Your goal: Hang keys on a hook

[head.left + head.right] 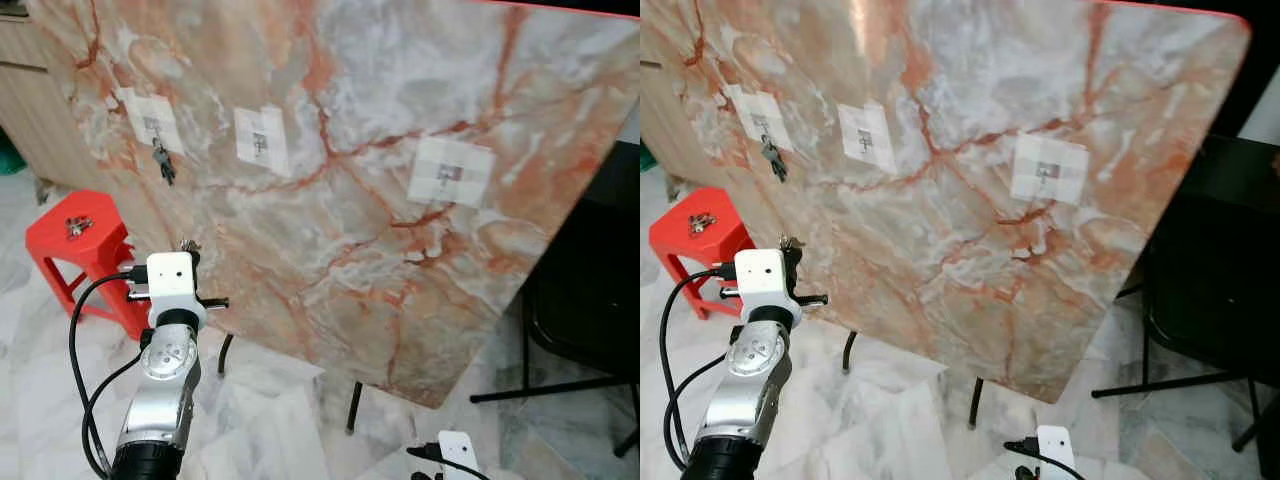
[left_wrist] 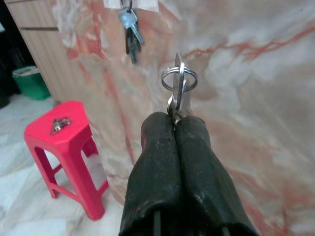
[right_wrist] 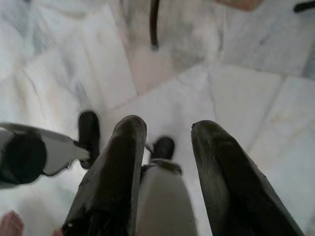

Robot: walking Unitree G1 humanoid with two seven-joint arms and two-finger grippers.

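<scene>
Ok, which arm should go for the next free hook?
Left. The left gripper is shut on the keys and raised before the marble board; the right gripper points at the floor, open.

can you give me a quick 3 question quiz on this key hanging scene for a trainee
1. True or false: the left hand is shut on a key ring.
2. How many hook pads on the marble board already carry keys?
A) none B) one C) all three
3. Fill in: a further bunch of keys lies on the red ____.

Key
1. True; its fingers are pressed together with the ring sticking out past the tips.
2. B; hung keys dangle from the left pad, while the middle pad and right pad are bare.
3. stool, standing beside the board. The right hand hangs open over the floor.
</scene>
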